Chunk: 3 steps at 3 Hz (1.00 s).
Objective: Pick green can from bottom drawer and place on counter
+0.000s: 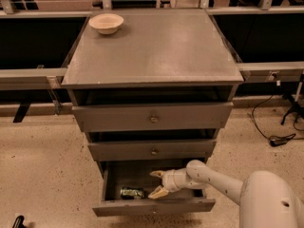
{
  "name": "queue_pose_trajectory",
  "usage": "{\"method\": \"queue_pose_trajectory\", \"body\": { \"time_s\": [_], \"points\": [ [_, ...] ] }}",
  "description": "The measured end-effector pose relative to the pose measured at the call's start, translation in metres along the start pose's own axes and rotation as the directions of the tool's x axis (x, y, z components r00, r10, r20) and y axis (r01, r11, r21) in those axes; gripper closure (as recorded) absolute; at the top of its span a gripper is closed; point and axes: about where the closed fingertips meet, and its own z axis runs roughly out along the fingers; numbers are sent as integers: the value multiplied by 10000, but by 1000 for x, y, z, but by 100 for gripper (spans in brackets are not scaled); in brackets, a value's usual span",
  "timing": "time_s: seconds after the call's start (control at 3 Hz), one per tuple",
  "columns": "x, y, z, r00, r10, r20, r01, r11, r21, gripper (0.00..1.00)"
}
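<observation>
Bottom drawer [152, 207] stands pulled out below the two wider grey drawers, the upper drawer [152, 118] and the middle drawer [153, 150], which both sit further in. I see the green can [132, 192] lying on its side on the drawer floor, left of centre and just behind the drawer front. The pincer [153, 185] is inside the open drawer, just right of the can, pointing left towards it. Its fingers are spread wide, one above the other: the upper finger [158, 174] is raised clear, and the lower finger [157, 192] is down close to the can's right end. I cannot tell whether that lower tip touches the can. The pincer is holding nothing. The white arm [216, 177] reaches in from the lower right, over the right side of the drawer. The bench [161, 46], the flat grey top of the cabinet, carries only a cream bowl [106, 23] at its back left corner. A black cable [278, 137] lies on the speckled floor [42, 165] to the right of the cabinet.
</observation>
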Motion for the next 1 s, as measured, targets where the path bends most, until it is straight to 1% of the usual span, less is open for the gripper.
{"method": "queue_pose_trajectory", "body": {
  "time_s": [0.33,0.67,1.0],
  "points": [
    [12,-9,19,9997,74,234,-85,9989,463,34],
    [14,-15,34,9996,2,294,-24,9973,732,34],
    [15,-19,58,9989,-146,453,118,9981,604,37]
  ]
}}
